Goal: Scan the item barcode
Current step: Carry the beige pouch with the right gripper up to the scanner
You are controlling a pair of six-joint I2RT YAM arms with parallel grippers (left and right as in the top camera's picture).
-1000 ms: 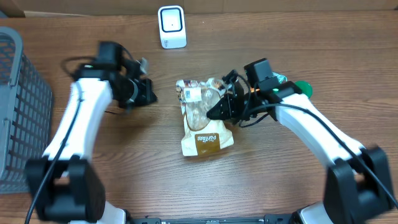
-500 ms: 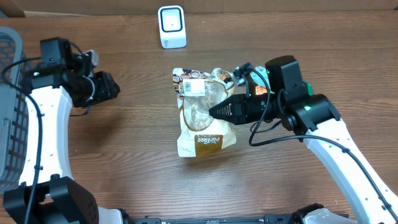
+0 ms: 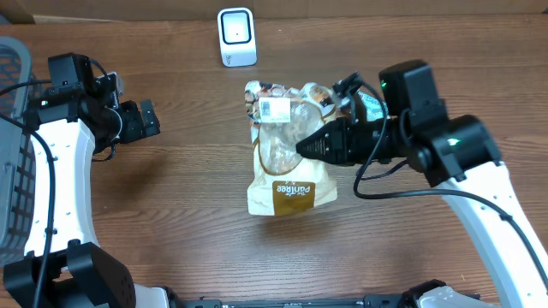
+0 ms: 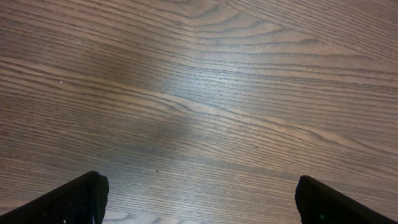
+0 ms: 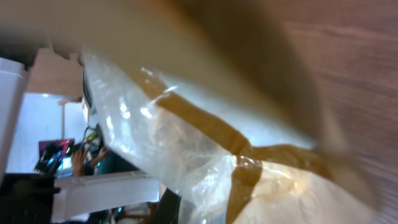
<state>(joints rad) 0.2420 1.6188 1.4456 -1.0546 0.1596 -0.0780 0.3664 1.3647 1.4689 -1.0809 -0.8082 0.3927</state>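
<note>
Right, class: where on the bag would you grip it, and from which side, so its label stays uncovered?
Grip the bag at its clear middle, from the right, as the right gripper does: the white label sits top-left, so a grip there leaves it uncovered.

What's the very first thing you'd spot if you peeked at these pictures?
The crinkly clear-and-brown bag held up over the middle of the wooden table, pinched by the right pincer. Next comes the little white scanner, standing at the far edge just beyond the bag. Off to the left, the left pincer hangs wide open over bare wood, beside a grey basket.
</note>
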